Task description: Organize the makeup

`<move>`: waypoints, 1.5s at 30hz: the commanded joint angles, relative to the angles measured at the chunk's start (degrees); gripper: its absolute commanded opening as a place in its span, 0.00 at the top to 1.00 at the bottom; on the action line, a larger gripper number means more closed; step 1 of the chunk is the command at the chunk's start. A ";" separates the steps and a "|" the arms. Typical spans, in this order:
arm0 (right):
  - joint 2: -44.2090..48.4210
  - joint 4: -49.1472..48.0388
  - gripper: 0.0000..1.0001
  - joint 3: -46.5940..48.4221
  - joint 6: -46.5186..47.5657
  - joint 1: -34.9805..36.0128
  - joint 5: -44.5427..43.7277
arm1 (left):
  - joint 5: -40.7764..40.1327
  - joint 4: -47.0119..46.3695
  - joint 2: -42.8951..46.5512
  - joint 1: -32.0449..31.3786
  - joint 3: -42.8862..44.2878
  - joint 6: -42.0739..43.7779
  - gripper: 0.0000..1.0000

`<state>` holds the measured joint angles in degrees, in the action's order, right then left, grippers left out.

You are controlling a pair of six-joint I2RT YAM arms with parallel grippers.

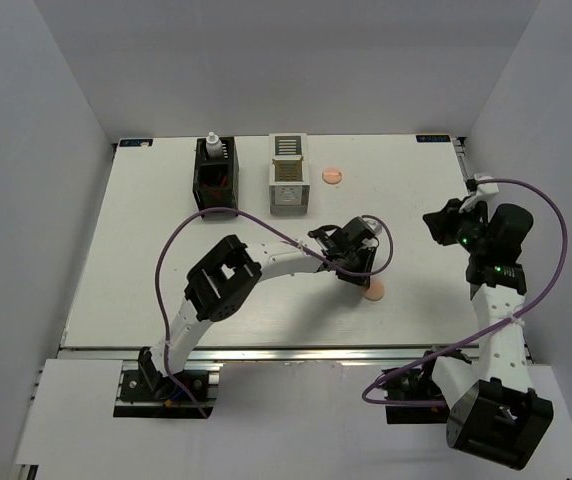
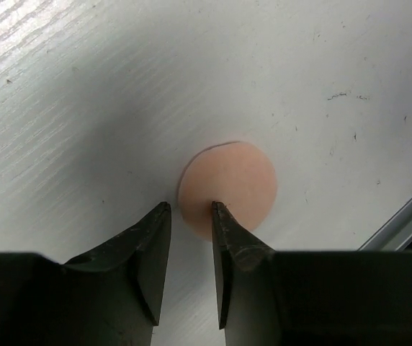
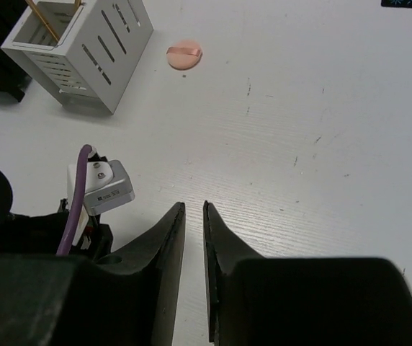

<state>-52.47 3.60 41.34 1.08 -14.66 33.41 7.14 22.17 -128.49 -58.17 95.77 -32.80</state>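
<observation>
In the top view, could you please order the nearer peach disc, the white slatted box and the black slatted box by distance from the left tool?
1. Peach round disc, just ahead of the left tool.
2. White slatted box, back centre.
3. Black slatted box, back left.

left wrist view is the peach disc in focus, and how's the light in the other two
Left wrist view: the peach disc is fairly sharp, the dark left fingers cast a soft shadow on the table beside it. Right wrist view: evenly lit, the white slatted box crisp, right fingers featureless black. Top external view: bright flat light, no glare, faint shadows.
</observation>
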 commanded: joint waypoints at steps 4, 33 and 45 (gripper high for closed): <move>0.17 1.15 0.78 -1.35 -0.73 -1.08 1.22 | -3.00 6.65 -4.84 -2.47 0.21 2.47 0.60; 0.35 3.26 0.77 -6.01 -1.44 -1.69 2.01 | -7.31 4.45 8.69 12.55 8.27 5.28 1.00; -0.62 4.49 0.76 -8.38 1.91 -1.69 4.73 | -0.11 -1.51 2.90 26.52 25.34 0.11 1.00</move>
<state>-52.77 8.10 33.34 1.78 -16.12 36.32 4.23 23.70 -126.43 -33.41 117.38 -30.20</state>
